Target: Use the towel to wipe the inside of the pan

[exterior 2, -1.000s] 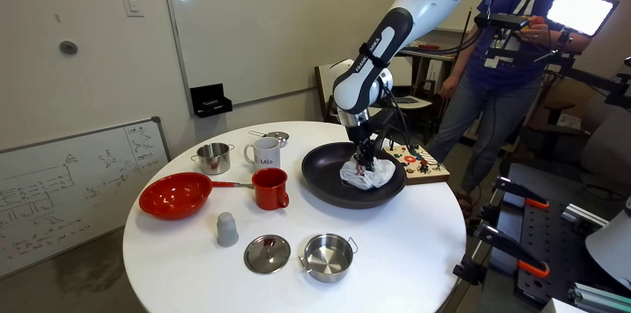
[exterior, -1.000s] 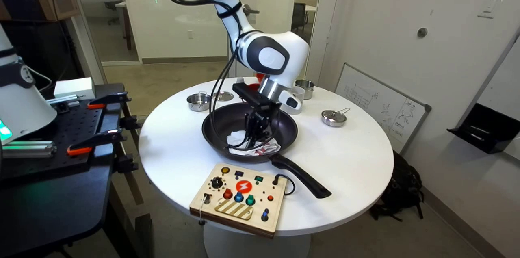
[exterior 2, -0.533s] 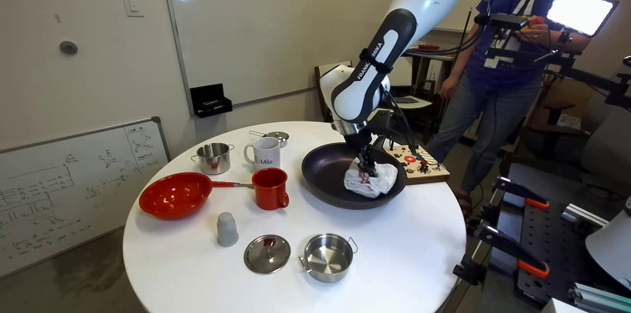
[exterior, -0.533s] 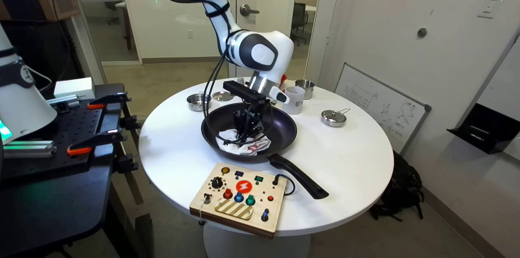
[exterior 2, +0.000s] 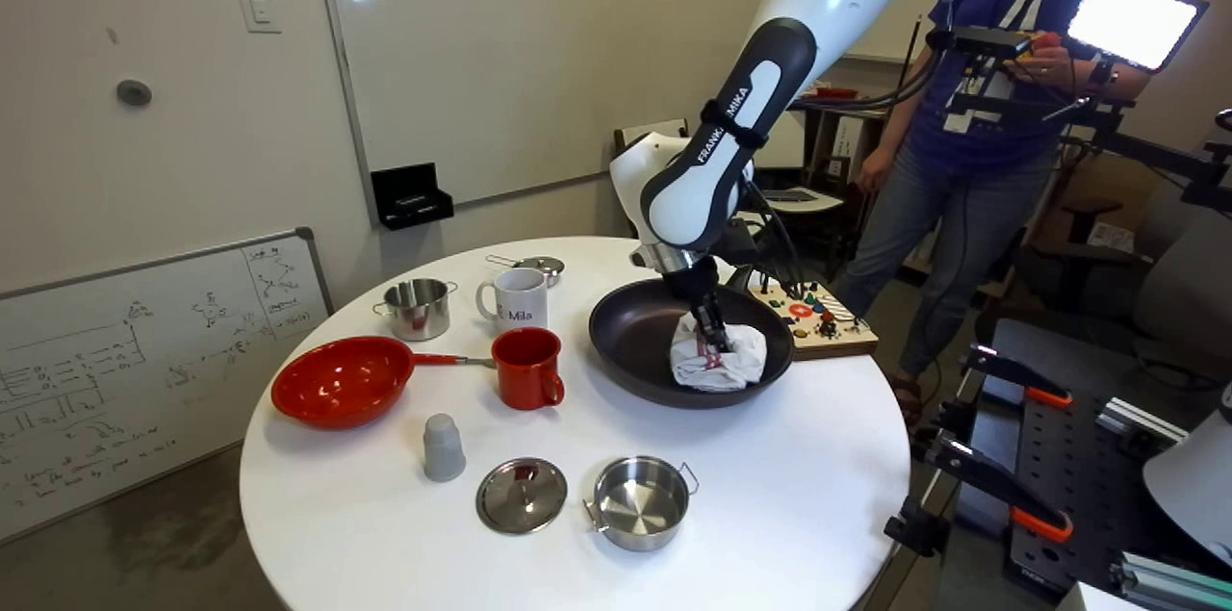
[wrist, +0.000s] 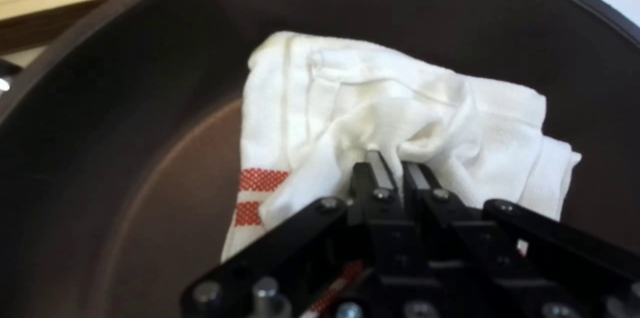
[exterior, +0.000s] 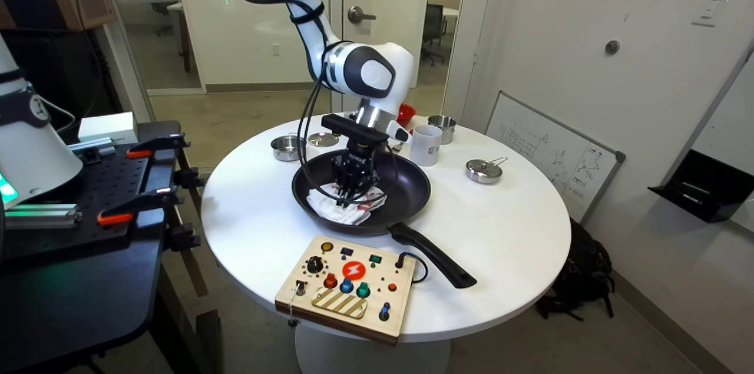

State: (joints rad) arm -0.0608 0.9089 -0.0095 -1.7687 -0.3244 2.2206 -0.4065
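Observation:
The towel, white with red stripes, lies bunched inside the black pan. My gripper points down into it, its narrow jaws pinching a fold of the cloth. In both exterior views the towel rests on the floor of the pan, off-centre toward one side wall. The pan's long handle sticks out over the table, past the wooden board. Part of the towel is hidden beneath the fingers.
A wooden switch board sits close to the pan. Around it on the round table stand a white mug, red cup, red bowl, steel pots, a lid and a grey cup.
My gripper has dragged the towel across the pan floor, leftward in the exterior view with the handle in front. The pan shifted slightly the same way. The grip stayed closed.

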